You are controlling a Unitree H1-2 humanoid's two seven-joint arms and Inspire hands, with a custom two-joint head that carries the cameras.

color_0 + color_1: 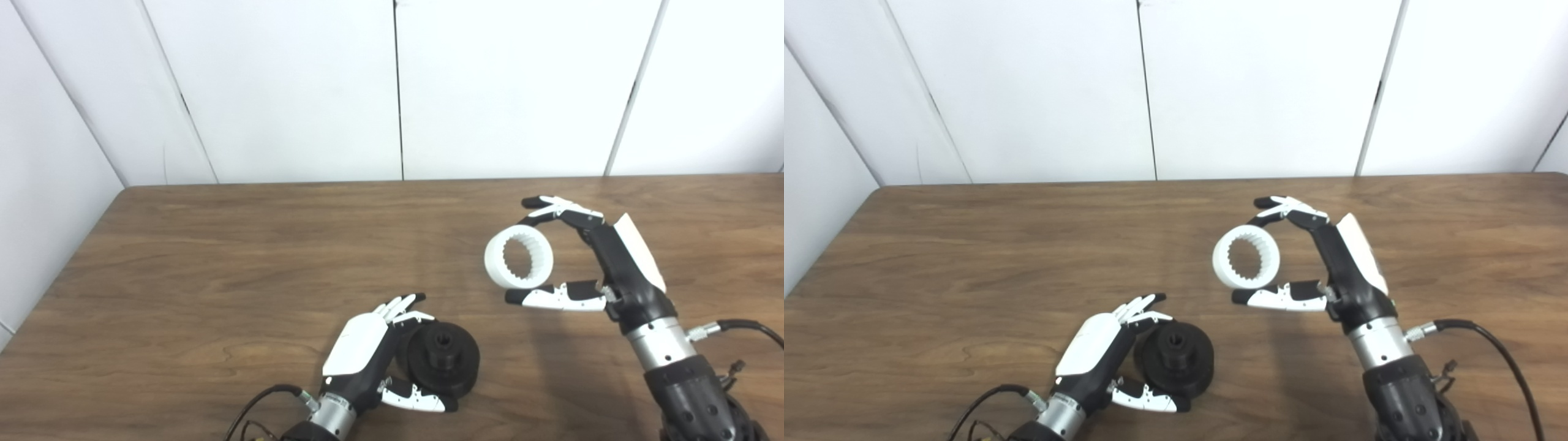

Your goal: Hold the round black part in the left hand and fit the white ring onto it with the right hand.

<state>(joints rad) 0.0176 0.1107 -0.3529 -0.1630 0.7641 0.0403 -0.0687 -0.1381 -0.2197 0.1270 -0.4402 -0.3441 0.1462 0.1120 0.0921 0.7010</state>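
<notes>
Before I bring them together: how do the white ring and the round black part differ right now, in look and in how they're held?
The white ring is open through its middle with teeth inside; the round black part is a solid disc with a raised hub.

The ring is pinched between the right hand's fingers and thumb, its opening facing the camera; the black part sits low by the table, cupped by the left hand.

Both are round and each is in one hand.

You've got bright, even light from overhead, slightly soft focus throughout. The white wall panels (pixel 294 92) look washed out. A faint shadow falls on the worktop (pixel 214 257) below the right robot hand (pixel 603 263).
</notes>
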